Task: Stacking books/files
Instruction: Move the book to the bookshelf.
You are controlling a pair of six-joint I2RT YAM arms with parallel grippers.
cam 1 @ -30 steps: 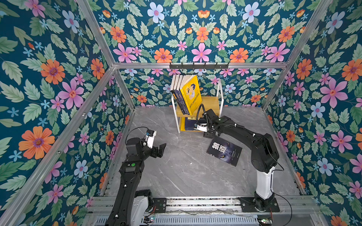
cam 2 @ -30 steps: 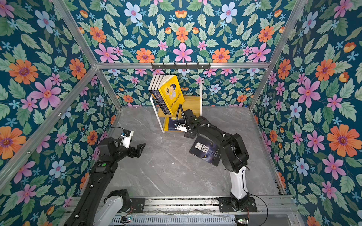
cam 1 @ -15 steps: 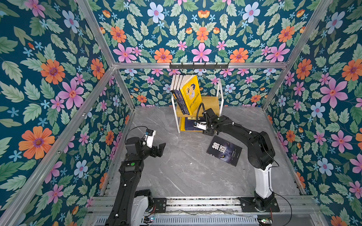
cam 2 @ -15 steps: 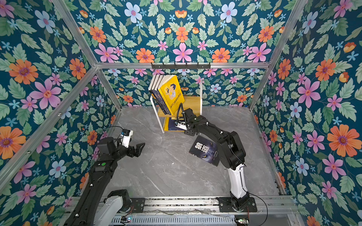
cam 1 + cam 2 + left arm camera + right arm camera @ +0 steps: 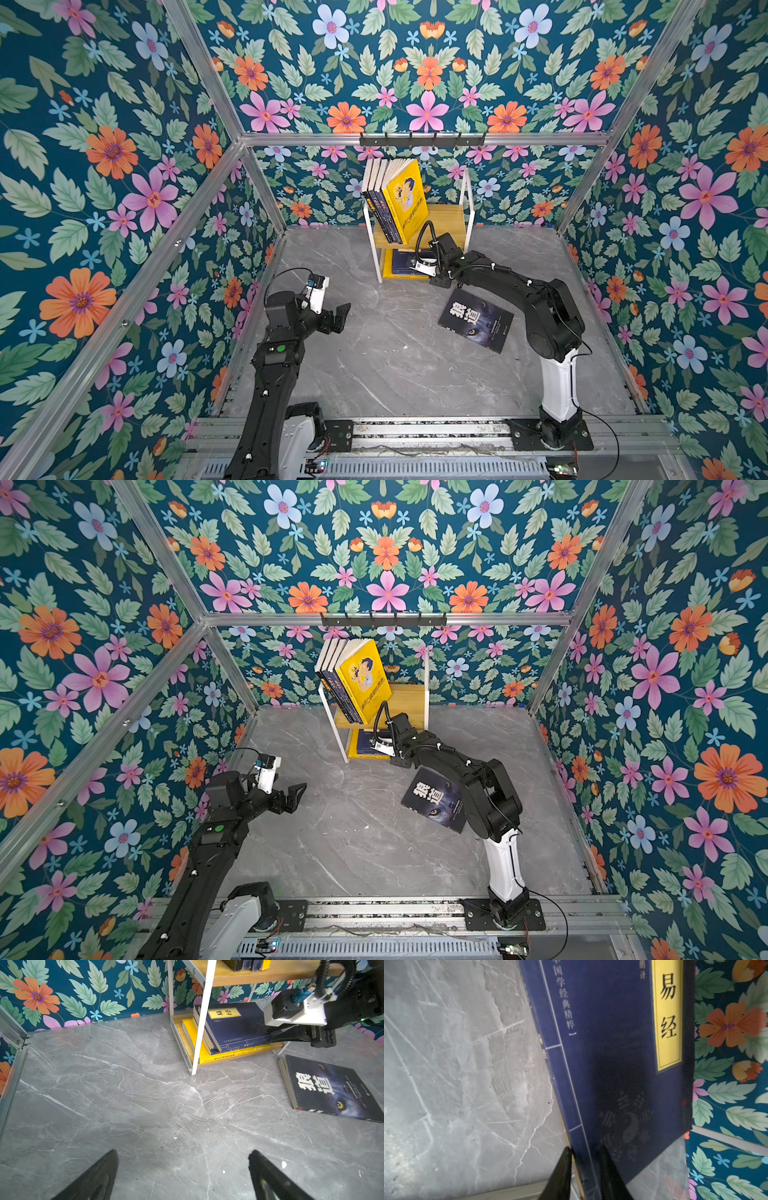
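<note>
Straddling navy book (image 5: 612, 1043) edge: R pincer (image 5: 584, 1151), clamp unclear | L pincer (image 5: 182, 1153) apart above floor (image 5: 145, 1095)

In the right wrist view the navy book (image 5: 612, 1043) runs off the picture's top edge, and its yellow label (image 5: 668, 1022) is cut there too. The right end effector (image 5: 584, 1153) has one finger on the cover and one by the spine; whether they squeeze it is not clear. In both top views the upper shelf board (image 5: 446, 216) hides most of the pile (image 5: 392, 270) below it. In the left wrist view the standing books (image 5: 247, 964) show only their bottoms, and the black book (image 5: 324, 1088) loses a corner; its small print is too tiny to read.
</note>
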